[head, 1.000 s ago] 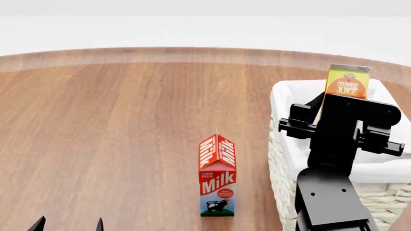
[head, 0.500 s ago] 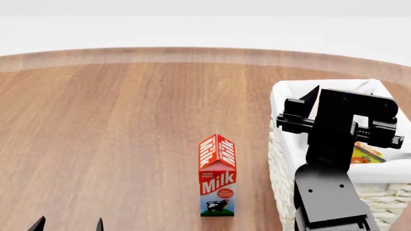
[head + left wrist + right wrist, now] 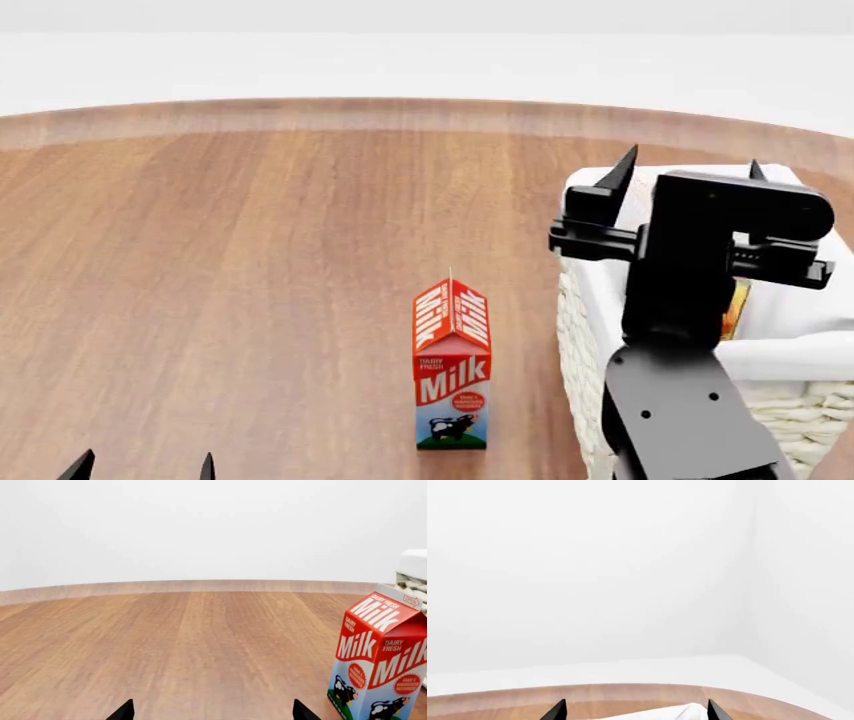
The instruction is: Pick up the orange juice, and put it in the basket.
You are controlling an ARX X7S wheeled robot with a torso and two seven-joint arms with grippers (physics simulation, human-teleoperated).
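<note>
wooden table: right gripper, fingers spread and empty, above the basket; orange juice apparently inside. retreat should rise straight, clear of the rim.

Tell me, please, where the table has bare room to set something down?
The wooden table is bare from the milk carton leftward and to the far edge. The right is crowded: the basket, with the right end effector above it.

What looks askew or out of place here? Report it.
Little stands out. The milk carton stands upright on the table. The orange juice shows only as a sliver inside the basket, behind the right hand, so I cannot tell if it is upright or tipped.
</note>
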